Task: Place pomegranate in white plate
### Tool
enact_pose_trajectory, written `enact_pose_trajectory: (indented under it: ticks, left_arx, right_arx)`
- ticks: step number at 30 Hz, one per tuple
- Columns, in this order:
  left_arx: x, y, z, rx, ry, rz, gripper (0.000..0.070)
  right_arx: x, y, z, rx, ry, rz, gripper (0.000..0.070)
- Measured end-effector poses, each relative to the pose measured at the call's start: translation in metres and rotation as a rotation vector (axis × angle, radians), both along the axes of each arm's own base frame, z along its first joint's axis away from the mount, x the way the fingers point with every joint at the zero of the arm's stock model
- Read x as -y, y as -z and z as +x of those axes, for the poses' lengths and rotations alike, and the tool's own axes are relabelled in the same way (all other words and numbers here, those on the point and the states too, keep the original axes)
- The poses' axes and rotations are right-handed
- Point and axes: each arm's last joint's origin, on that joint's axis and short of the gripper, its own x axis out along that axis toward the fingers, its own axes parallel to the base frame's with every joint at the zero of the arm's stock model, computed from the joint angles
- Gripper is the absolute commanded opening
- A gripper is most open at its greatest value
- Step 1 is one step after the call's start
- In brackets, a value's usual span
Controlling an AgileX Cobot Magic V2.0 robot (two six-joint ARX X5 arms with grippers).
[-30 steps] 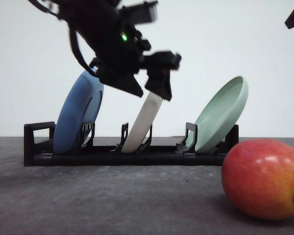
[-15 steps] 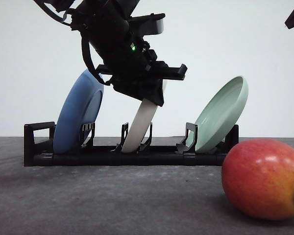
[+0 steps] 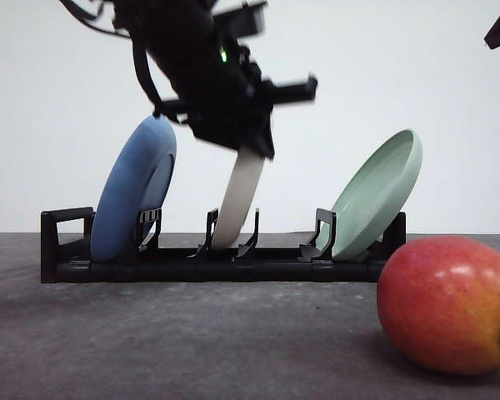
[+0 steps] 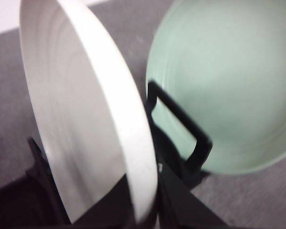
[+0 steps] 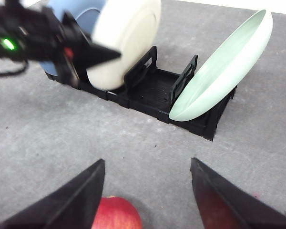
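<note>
The white plate (image 3: pixel 242 200) stands nearly upright on edge in the middle slot of a black rack (image 3: pixel 217 260). My left gripper (image 3: pixel 252 148) is shut on its top rim. In the left wrist view the plate's rim (image 4: pixel 136 157) runs down between the dark fingers (image 4: pixel 181 210). The red and yellow pomegranate (image 3: pixel 448 304) lies on the grey table in front of the rack, to the right. My right gripper (image 5: pixel 148 200) hangs open over the table, and the pomegranate (image 5: pixel 117 214) shows close to one of its fingers (image 5: pixel 66 200).
A blue plate (image 3: pixel 137 196) leans in the rack's left slot and a pale green plate (image 3: pixel 379 196) in its right slot, also seen close beside the white one (image 4: pixel 229 81). Bare grey table lies in front of the rack.
The left gripper has closed on the white plate's top rim and tipped it slightly more upright. The pomegranate has not moved.
</note>
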Motion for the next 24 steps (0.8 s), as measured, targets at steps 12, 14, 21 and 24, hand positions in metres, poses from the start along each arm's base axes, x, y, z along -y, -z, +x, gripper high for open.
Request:
enact_pose_trajectory:
  ticks: [12,14,21,24]
  left_arx:
    - [-0.033,-0.071,-0.038,0.021,0.048,-0.223,0.0012]
    - [-0.041,-0.082,-0.047,0.008,0.078,-0.245,0.0012]
    - [-0.069,-0.106,-0.086,-0.038,0.115,-0.231,0.0012]
    - [-0.08,-0.112,-0.103,-0.062,0.132,-0.21,0.0012]
  right_arx:
    - [0.0,0.0,0.0,0.0,0.0,0.0,0.0363]
    - [0.0,0.0,0.0,0.0,0.0,0.0,0.0363]
    - [0.0,0.0,0.0,0.0,0.0,0.0,0.0363]
    - [0.0,0.0,0.0,0.0,0.0,0.0,0.0363]
